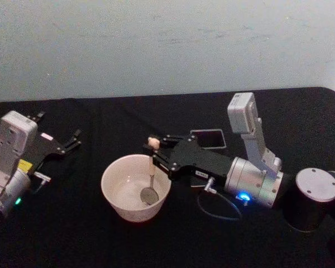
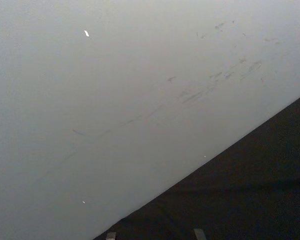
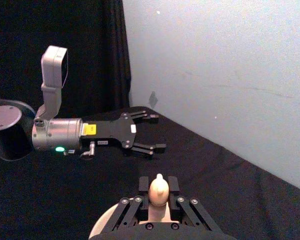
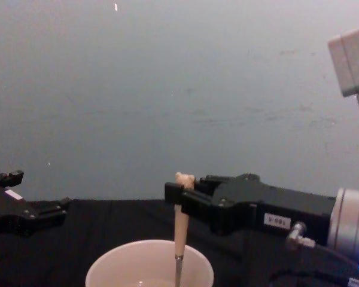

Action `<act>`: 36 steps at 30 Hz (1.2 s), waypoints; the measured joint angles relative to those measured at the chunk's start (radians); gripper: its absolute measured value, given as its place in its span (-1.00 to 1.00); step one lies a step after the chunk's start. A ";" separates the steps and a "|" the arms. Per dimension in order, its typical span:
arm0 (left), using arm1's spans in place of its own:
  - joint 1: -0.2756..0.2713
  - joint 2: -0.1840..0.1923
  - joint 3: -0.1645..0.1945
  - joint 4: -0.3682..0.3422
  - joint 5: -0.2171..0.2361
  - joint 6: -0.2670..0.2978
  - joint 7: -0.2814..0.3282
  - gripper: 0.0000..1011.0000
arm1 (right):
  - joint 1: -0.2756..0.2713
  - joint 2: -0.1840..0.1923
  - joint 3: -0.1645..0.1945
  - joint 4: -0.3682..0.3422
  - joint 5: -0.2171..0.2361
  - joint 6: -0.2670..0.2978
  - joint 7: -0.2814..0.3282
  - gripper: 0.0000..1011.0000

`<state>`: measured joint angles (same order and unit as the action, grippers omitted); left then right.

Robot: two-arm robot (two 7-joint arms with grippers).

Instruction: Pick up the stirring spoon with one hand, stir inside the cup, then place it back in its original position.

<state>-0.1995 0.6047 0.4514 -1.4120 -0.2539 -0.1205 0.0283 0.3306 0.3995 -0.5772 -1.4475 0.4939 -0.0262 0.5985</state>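
1. The right gripper has its jaws pressed together on the spoon, pinching the peach handle just under the bear head. With so high a hold, a sideways push at the steel bowl could probably swing the spoon in the jaws or work it loose.
2. The spoon hangs nearly upright with its bowl down inside the cup, toward the cup's right side. Whether it touches the bottom I cannot tell. Too wide a stirring circle would knock the thin neck against the rim.
3. The cup stands free on the black table. A catch at the rim, or pressing down too far, could drag it or tip it.
4. The holder stands just behind the right gripper's body. Its mouth is narrow, so a spoon that has tilted in the grip could strike a wall on the way back, miss, or topple the holder.
5. The left gripper lies well apart at the table's left, jaws spread and empty. It poses little risk where it is.
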 joint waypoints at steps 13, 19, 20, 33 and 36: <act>0.000 0.000 0.000 0.000 0.000 0.000 0.000 0.98 | 0.018 -0.026 -0.031 0.022 -0.030 -0.004 0.014 -0.57; 0.000 0.000 0.000 0.000 0.000 0.000 0.000 0.98 | 0.025 -0.042 -0.040 0.033 -0.040 -0.004 0.014 -0.57; 0.000 0.000 0.000 0.000 0.000 0.000 0.000 0.98 | 0.027 -0.046 -0.043 0.037 -0.043 -0.004 0.014 -0.57; 0.000 0.000 0.000 0.000 0.000 0.000 0.000 0.98 | 0.074 -0.100 -0.051 0.115 -0.080 -0.025 -0.001 -0.57; 0.000 0.000 0.000 0.000 0.000 0.000 0.000 0.98 | 0.086 -0.112 -0.049 0.134 -0.089 -0.033 -0.006 -0.57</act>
<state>-0.1995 0.6047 0.4514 -1.4120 -0.2539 -0.1205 0.0283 0.4168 0.2874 -0.6267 -1.3131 0.4047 -0.0589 0.5921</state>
